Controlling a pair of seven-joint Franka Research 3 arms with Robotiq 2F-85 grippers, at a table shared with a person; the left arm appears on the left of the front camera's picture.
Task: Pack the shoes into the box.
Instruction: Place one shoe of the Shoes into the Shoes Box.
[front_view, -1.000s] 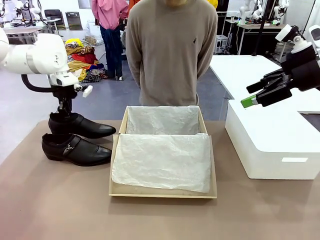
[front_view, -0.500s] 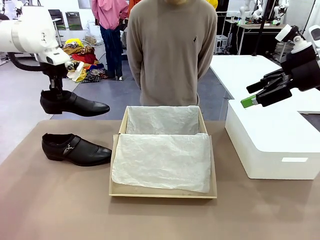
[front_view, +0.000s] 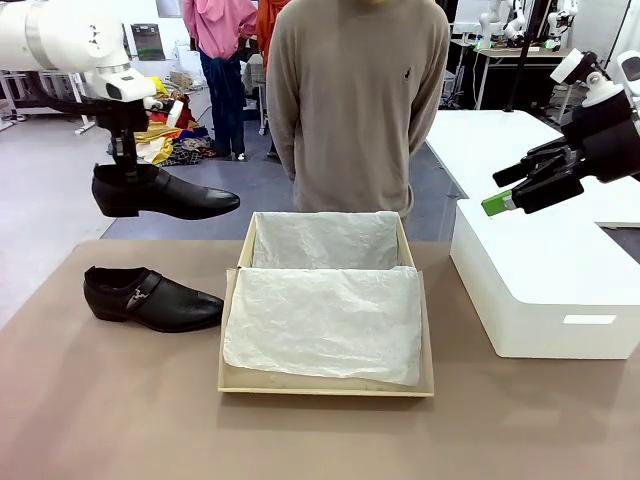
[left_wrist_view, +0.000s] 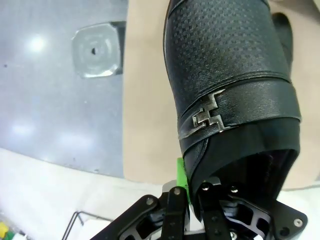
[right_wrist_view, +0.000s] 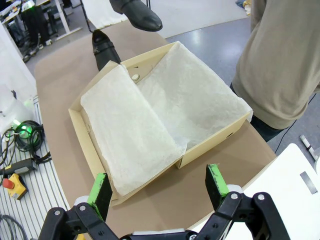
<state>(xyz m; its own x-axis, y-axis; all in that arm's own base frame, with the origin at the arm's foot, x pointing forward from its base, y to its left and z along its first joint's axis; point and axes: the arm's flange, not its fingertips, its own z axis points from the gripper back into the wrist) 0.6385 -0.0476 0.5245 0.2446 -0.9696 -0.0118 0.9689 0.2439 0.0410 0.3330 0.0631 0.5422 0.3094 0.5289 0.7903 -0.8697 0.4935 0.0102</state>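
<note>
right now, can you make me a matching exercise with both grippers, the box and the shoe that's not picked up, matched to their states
Things:
1 left gripper
2 right gripper
3 box
4 lower shoe

States:
A open, holding nothing
B lined with white tissue paper, no shoe inside
C left of the box, toe toward it
D shut on the lifted shoe, in the air

Pairs: 1-D, 2-A, 3-B, 4-C

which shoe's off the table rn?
The shoe clamped at its heel rim by the left gripper, hanging midair. The other shoe sits on the table, left of the box.
</note>
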